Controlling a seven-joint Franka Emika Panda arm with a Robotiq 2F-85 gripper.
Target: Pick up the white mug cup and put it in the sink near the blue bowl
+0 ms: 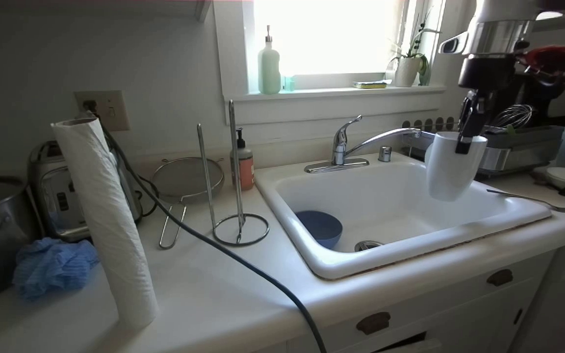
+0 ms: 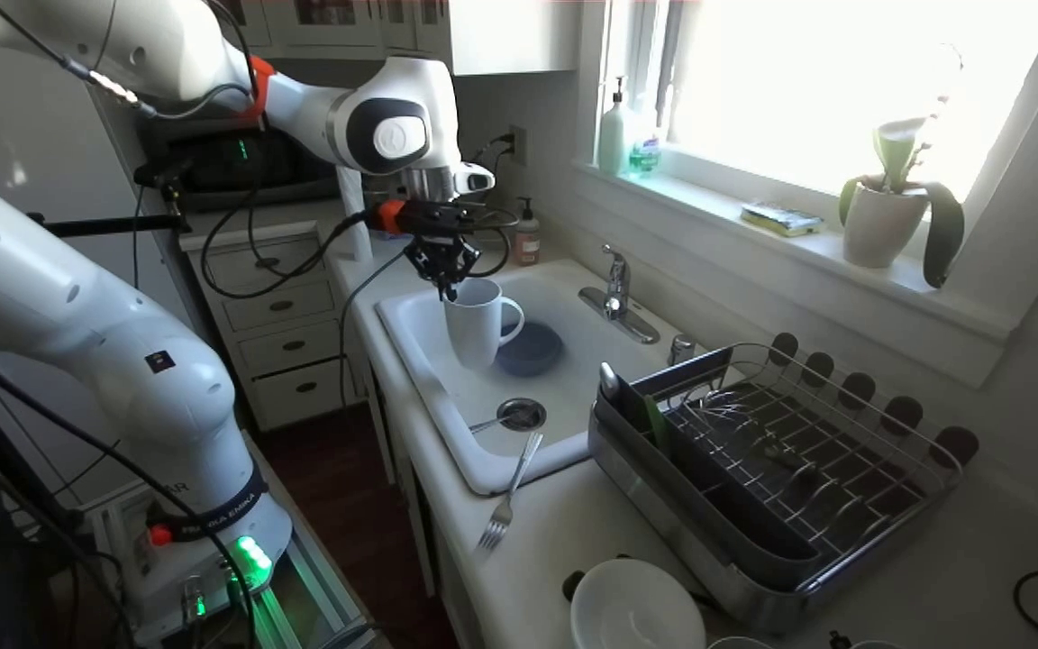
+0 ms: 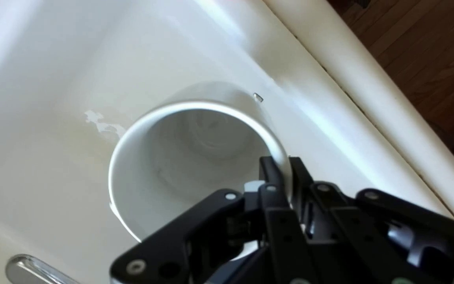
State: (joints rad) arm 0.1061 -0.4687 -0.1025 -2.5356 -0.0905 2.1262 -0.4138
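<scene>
The white mug cup (image 1: 448,174) hangs nearly upright over the sink (image 1: 390,255); it also shows over the basin in an exterior view (image 2: 474,326), its handle toward the faucet side. My gripper (image 1: 465,142) is shut on the mug's rim, one finger inside and one outside, as the wrist view shows (image 3: 281,167). The mug's open mouth (image 3: 211,154) faces the wrist camera, and its inside looks empty. The blue bowl (image 1: 322,228) sits in the basin at the end away from the dish rack; it shows partly behind the mug in an exterior view (image 2: 532,350).
The chrome faucet (image 1: 344,147) stands at the sink's back rim. A metal dish rack (image 2: 708,478) stands beside the sink. A fork (image 2: 505,505) lies across the rim there. A drain (image 2: 522,414) is in the basin. A paper towel roll (image 1: 111,220) stands on the counter.
</scene>
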